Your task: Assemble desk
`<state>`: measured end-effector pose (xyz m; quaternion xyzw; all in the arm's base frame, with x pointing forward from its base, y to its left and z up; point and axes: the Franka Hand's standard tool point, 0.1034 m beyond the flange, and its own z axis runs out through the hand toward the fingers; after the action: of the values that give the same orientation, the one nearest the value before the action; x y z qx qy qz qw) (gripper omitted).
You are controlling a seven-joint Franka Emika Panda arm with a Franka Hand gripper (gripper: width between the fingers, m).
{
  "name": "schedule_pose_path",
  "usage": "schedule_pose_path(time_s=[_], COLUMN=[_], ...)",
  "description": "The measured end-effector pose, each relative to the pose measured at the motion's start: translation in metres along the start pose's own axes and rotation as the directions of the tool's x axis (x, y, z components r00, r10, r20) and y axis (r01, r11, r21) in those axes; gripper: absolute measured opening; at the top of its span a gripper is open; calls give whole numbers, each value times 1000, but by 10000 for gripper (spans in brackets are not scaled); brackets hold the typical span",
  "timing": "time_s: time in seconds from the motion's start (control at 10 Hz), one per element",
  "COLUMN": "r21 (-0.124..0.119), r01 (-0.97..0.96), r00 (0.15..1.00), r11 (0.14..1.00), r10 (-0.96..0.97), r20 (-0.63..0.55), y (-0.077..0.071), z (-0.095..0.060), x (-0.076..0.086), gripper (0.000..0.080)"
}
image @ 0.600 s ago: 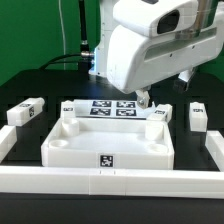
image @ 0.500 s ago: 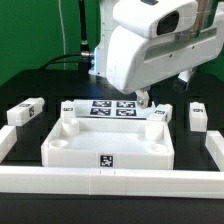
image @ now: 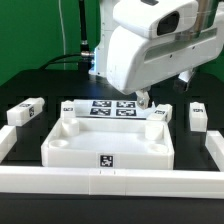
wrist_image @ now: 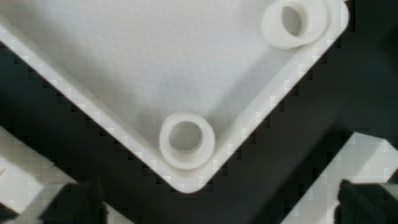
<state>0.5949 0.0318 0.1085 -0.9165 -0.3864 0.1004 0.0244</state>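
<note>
while the tool (image: pixel 146 100) gapes apart, the white tray-like tabletop (image: pixel 80 155) shows a raised rim and round corner sockets (wrist_image: pixel 187 140).

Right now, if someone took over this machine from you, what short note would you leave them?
Jaws: open, empty, above a corner of the large white plastic tray-like tabletop.
Tabletop lies mid-table, its round sockets bare.
Four white tagged block legs lie loose: one at the exterior view's left, two near the tabletop's far corners, one at the exterior view's right.
Done: no leg fitted.
Left: all four legs.
</note>
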Motion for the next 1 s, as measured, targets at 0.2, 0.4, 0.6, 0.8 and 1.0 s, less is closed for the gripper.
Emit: schedule_pose_path(time_s=[0.2, 0.4, 0.6, 0.8, 1.0], r21=[-62, -106, -93, -96, -129], r01=[161, 349, 430, 509, 672], r00=[984, 931, 899, 856, 732], r11=[985, 931, 898, 855, 729], r10=[-165, -358, -435, -515, -680], r20=[-67, -71, -52, -43, -27], y=[-6, -3, -5, -4, -2], z=[21, 32, 33, 34, 37], x=[-38, -50, -51, -52, -56], gripper=[649, 649, 649, 649, 649])
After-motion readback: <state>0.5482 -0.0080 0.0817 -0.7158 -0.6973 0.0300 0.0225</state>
